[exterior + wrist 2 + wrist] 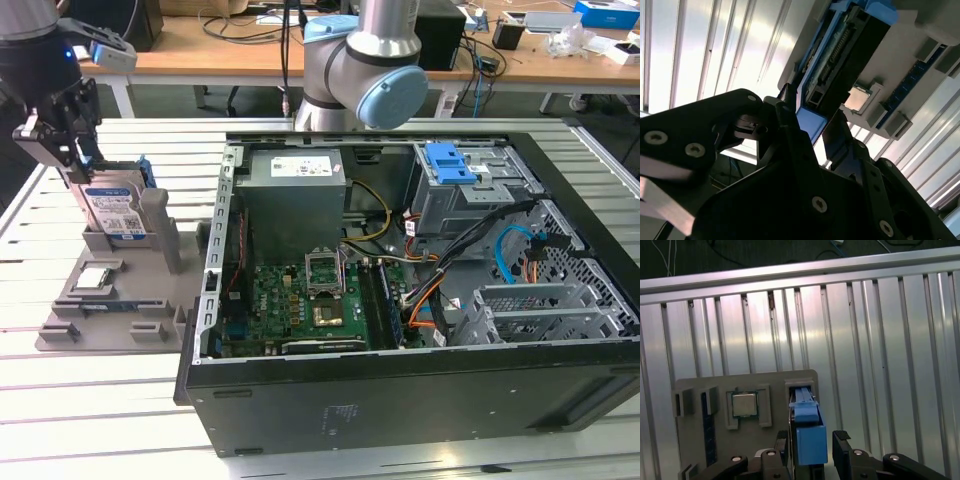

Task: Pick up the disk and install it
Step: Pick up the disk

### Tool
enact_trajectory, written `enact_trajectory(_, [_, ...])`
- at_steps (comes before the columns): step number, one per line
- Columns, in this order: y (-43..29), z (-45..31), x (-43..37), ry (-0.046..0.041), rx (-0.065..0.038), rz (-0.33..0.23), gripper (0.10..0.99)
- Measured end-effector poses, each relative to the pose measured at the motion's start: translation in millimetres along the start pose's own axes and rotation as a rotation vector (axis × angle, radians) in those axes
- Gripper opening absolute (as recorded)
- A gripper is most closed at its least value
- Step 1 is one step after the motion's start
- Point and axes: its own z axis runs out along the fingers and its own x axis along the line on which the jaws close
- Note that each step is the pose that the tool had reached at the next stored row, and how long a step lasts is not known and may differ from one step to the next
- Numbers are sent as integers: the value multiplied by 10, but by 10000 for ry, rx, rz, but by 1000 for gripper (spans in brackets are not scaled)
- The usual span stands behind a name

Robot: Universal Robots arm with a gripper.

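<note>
The disk (115,212) stands on edge in a slot of the grey holder (110,300) at the exterior view's left, its white-and-blue label facing out. My gripper (80,165) is down over its upper end. In the first wrist view the blue rail of the disk (810,435) lies between my two black fingers (841,442); one finger sits against it and the other stands a little apart, so the gripper (811,440) is open around it. In the second wrist view the gripper (815,112) straddles the end of the disk (840,55).
A small square silver chip (745,404) sits in a pocket of the holder beside the disk. The open computer case (400,300) lies at the exterior view's right, with a blue-topped grey drive bay (450,165) inside. The arm's base (360,60) stands behind it.
</note>
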Motion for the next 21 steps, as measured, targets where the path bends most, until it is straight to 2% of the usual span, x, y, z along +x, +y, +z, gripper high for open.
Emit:
enact_trajectory(6, [-1, 60, 1, 0, 0, -1, 482])
enact_trajectory(16, [-1, 100, 1, 0, 0, -1, 482])
enact_trajectory(19, [-2, 175, 2, 13, 2, 0, 482])
enact_trajectory(21, [-2, 199, 2, 14, 2, 0, 482])
